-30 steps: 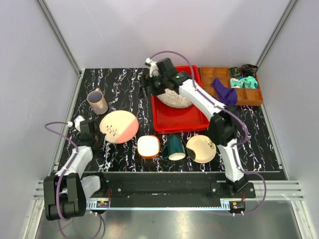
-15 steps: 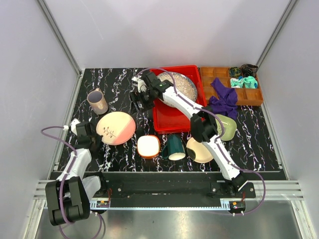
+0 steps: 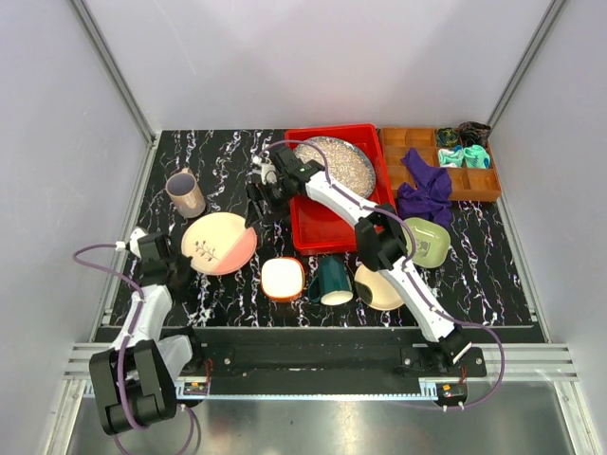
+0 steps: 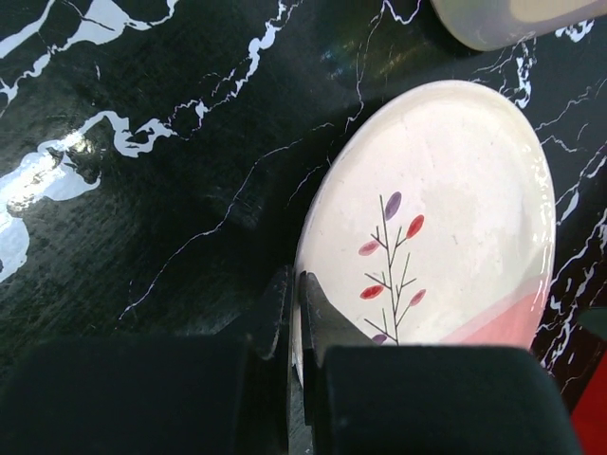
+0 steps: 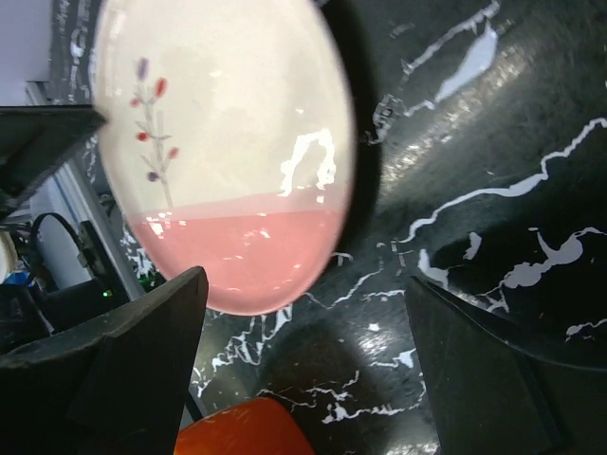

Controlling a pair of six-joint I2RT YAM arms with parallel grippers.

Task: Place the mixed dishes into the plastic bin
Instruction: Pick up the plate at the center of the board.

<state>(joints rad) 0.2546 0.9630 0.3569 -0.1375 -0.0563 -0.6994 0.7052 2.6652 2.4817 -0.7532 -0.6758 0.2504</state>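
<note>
Left gripper [image 4: 296,289] is clenched on the near rim of the round pink-and-cream plate with a twig motif [image 4: 432,237]; the thin edge sits pinched between its 2 black fingers. That plate is on the black marble-patterned table [image 3: 204,152], left of centre and outside the bin.

To its right, along the near edge, stand 3 more dishes in a row: a square orange bowl with a white inside [image 3: 283,279], a dark green mug [image 3: 332,281] lying on its side just beside it, and a round pale yellow plate [image 3: 376,289] partly under the right arm. A little farther, on the right, sits a light green bowl [image 3: 429,243].

Past the pink-and-cream plate's far edge, the right gripper [image 5: 303,284] hangs with its jaws spread wide, grasping nothing. A mauve cup [image 3: 186,193] stands upright at the far left, right beside the pink-and-cream plate.

Behind the mug lies the bright red rectangular plastic bin [image 3: 327,227]; the big speckled grey plate [image 3: 340,163] rests in its far end. At the far right corner, a brown compartmented tray [image 3: 398,140] holds a purple cloth [image 3: 427,190] and teal cloths [image 3: 471,157].
</note>
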